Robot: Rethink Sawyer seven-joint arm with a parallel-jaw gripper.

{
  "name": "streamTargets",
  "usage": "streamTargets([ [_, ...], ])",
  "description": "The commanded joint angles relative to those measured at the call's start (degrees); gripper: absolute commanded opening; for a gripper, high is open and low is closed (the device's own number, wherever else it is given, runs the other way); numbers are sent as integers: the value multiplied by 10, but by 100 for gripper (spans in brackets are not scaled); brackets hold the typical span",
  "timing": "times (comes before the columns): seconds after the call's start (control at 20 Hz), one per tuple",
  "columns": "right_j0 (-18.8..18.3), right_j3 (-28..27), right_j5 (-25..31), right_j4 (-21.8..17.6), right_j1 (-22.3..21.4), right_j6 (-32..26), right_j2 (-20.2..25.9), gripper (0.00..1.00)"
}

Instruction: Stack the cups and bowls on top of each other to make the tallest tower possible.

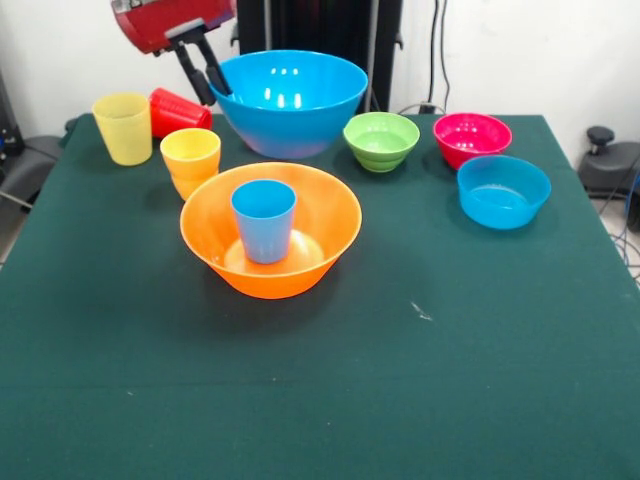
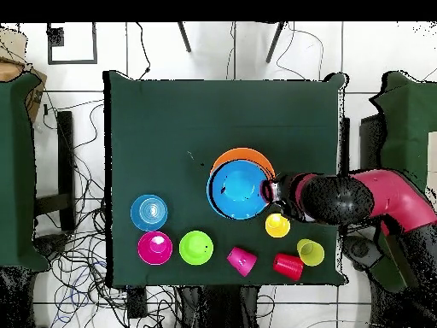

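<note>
Front view: large blue bowl [image 1: 290, 100] rim pinched between jaws [image 1: 205, 78].

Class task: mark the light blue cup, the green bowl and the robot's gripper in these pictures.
light blue cup [image 1: 264, 222], front view, outer wall
green bowl [image 1: 381, 141], front view, inside wall
gripper [image 1: 210, 85], front view, between the fingertips at the large blue bowl's [image 1: 290, 100] rim

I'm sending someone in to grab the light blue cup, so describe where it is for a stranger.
Find the large orange bowl nearest the table's front edge. The light blue cup stands upright inside it, at its middle. It is the only cup sitting in a bowl; the others are on the cloth.
</note>
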Motion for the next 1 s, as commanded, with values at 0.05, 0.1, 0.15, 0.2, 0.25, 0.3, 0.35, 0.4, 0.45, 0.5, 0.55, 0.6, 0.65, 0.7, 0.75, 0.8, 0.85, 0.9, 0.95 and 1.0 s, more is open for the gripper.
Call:
streamTargets([
  [0.05, 19, -39, 22, -37, 19, -193, -21, 0],
  [0.1, 20, -38, 20, -36, 18, -191, -20, 0],
  [0.15, 23, -39, 19, -36, 18, -192, -19, 0],
  [0.2, 23, -39, 18, -35, 17, -194, -18, 0],
  [0.25, 21, -37, 20, -33, 16, -196, -17, 0],
  [0.3, 20, -35, 22, -31, 15, -197, -16, 0],
  [0.35, 16, -31, 21, -31, 14, -199, -14, 0],
  [0.4, 14, -31, 22, -31, 14, -202, -14, 0],
  [0.45, 12, -29, 20, -31, 16, -204, -13, 0],
  [0.5, 11, -29, 19, -32, 17, -206, -13, 0],
  [0.55, 11, -29, 20, -33, 18, -209, -13, 0],
  [0.6, 10, -29, 20, -33, 19, -210, -13, 0],
  [0.65, 10, -30, 22, -31, 19, -211, -12, 0],
  [0.7, 10, -30, 23, -31, 18, -212, -12, 0],
  [0.75, 9, -30, 24, -29, 18, -211, -11, 0],
  [0.8, 9, -30, 25, -29, 18, -213, -11, 0],
  [0.85, 9, -31, 24, -29, 19, -213, -11, 0],
  [0.9, 9, -32, 25, -29, 21, -216, -11, 0],
  [0.95, 8, -33, 27, -31, 21, -223, -11, 0],
  [1.0, 7, -35, 29, -34, 22, -230, -11, 0],
])
